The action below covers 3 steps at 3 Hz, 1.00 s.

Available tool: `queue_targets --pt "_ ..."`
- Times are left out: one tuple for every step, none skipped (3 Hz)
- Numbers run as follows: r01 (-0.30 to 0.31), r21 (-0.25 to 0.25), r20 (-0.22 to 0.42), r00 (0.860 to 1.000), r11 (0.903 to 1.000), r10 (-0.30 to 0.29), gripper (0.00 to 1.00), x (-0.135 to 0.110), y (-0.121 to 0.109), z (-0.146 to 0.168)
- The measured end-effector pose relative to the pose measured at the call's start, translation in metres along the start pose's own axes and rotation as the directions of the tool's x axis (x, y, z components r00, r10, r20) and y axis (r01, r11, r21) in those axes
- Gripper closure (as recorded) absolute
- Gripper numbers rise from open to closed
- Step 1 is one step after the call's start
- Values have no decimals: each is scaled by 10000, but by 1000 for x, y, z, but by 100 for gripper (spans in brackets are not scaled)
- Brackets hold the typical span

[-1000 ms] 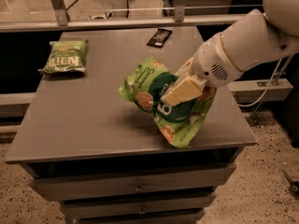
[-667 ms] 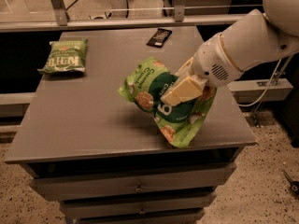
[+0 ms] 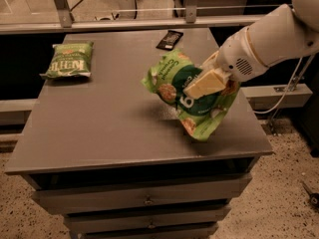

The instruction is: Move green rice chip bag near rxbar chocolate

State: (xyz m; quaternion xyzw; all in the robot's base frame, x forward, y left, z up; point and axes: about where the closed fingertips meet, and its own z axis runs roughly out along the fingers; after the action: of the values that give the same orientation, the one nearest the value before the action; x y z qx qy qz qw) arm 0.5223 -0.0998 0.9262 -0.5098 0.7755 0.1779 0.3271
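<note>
Green rice chip bag [image 3: 174, 81] is held tilted over the right part of the grey table [image 3: 99, 128], clamped by the gripper [image 3: 205, 83] across its front. Rxbar chocolate [image 3: 169, 39] is seen flat near the far edge, apart from it. A smaller green bag [image 3: 67, 60] is noted at far left.

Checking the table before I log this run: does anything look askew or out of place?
Only the big chip bag: it hangs tilted and crumpled in the gripper over the table's right side. The small green bag and black bar lie flat.
</note>
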Motion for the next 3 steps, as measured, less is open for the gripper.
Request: queue_targets --pt "-469 1004 114 9989 9938 459 100 18 -72 -11" --pt "-1044 1932 356 9944 9756 993 100 32 -146 -19" --pt "-1498 2680 620 9885 9517 1381 100 37 -209 -18"
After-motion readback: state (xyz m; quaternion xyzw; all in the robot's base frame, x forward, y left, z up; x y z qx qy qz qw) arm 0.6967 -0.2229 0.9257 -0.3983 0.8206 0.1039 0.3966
